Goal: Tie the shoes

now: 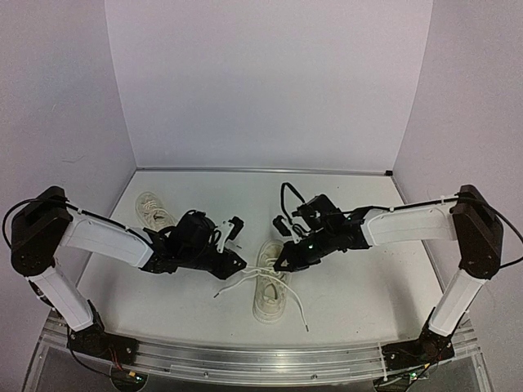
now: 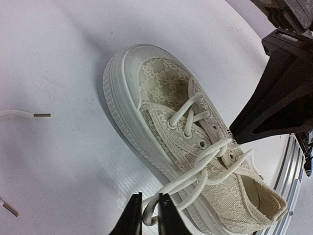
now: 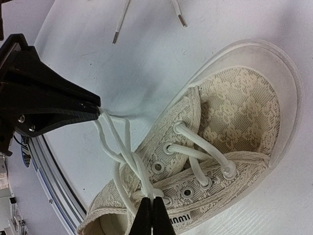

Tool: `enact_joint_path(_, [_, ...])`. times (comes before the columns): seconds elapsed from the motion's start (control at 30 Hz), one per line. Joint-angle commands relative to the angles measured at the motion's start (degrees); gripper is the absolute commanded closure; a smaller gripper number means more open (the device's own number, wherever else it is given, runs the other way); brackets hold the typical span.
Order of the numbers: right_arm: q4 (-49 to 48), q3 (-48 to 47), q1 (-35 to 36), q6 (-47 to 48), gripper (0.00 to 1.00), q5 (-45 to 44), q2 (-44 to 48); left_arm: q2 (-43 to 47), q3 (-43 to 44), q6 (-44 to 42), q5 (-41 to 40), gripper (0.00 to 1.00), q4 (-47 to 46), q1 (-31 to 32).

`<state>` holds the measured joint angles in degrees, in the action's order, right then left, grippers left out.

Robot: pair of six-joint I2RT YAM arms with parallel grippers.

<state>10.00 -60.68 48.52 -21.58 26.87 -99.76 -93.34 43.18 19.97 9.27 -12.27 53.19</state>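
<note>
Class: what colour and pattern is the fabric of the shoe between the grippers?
The shoe is cream with a lacy floral pattern; the right wrist view shows it best.

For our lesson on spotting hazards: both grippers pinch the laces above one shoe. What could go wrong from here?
1. The left gripper and right gripper hold the lace only at their very tips; a pull may slip it free.
2. Nothing holds the shoe down on the table; lace tension could drag or tip it.
3. The grippers sit close together over the shoe and might collide when crossing.
</note>
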Motion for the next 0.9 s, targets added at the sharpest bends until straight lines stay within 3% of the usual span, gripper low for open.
enact_joint_path(0.0, [-4.04, 1.16, 0.19, -1.87, 1.00, 0.02, 2.40, 1.37, 2.13, 0.21, -1.28, 0.78, 2.11, -0.28])
enact_joint_path(0.07, [-4.54, 1.36, 0.24, -2.31, 1.00, 0.06, 2.22, 3.67, 2.31, -0.39, -1.59, 0.66, 4.01, -0.28])
enact_joint_path(0.2, [-5.12, 1.60, 0.30, -2.64, 1.00, -0.16, 2.52, 11.12, 2.07, -2.86, -4.10, 0.52, 8.49, -0.26])
enact_joint_path(0.33, [-5.52, 2.19, 0.32, -3.04, 1.00, -0.59, 3.03, 16.96, 1.90, -8.13, -3.96, 0.47, 11.68, -0.24])
enact_joint_path(0.53, [-5.66, 2.46, 0.30, -3.23, 1.00, -1.12, 3.28, 17.19, 3.88, -20.75, -0.35, 0.53, 14.22, 2.06])
enact_joint_path(0.77, [-5.78, 2.26, 0.28, -4.52, 1.00, -1.03, 4.12, 10.74, 3.46, -41.64, -4.02, 0.72, 10.06, 8.91])
enact_joint_path(0.87, [-5.87, 1.85, 0.27, -4.77, 1.00, -0.40, 3.92, 8.61, 3.96, -46.37, -3.37, 0.77, 8.81, 9.30])
